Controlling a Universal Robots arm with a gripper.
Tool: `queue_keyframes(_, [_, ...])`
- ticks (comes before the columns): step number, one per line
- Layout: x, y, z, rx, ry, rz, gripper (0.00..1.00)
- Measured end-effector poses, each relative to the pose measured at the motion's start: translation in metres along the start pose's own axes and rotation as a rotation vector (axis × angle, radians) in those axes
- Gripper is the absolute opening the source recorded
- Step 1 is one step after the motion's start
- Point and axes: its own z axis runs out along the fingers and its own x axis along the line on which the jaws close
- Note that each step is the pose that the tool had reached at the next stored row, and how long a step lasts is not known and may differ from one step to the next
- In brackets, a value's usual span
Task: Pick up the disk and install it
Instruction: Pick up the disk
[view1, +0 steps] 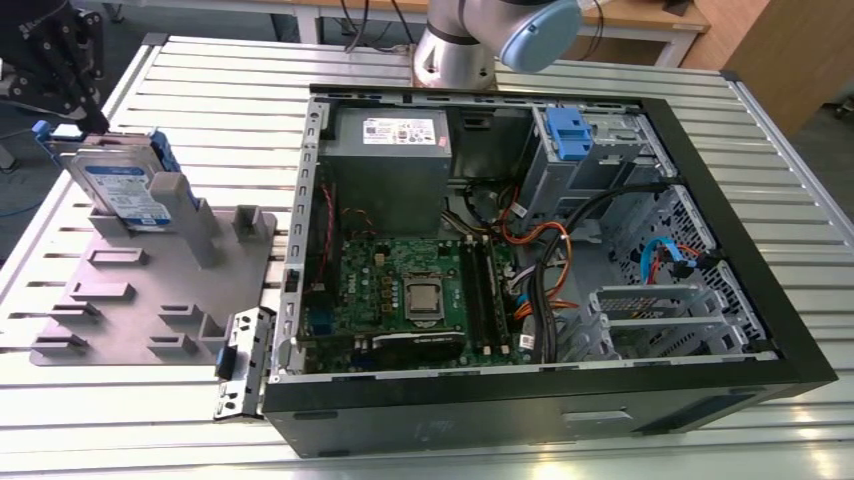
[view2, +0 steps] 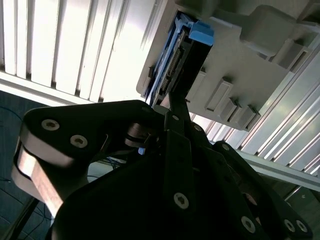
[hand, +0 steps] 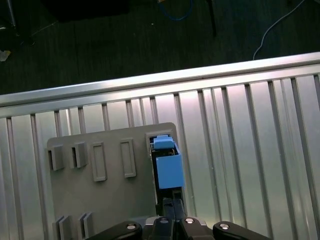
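One disk (view1: 124, 190) (hand: 168, 169) stands on edge in one grey holder (view1: 140, 290), straight ahead of the one gripper (hand: 172, 209) (view2: 173, 106). The fingers are drawn together with nothing between them, tips at the disk's near edge; whether they touch it is unclear. One open computer case (view1: 534, 405) lies well away from the gripper.

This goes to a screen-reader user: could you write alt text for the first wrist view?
The gripper hangs close to the disk, which stands on edge in a grey holder on a slatted metal table. Dark floor with cables lies beyond.
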Motion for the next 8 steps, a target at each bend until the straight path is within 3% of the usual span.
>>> queue_keyframes(8, [0.0000,-0.0004,0.0002,-0.0001,0.0001,0.000,0.11])
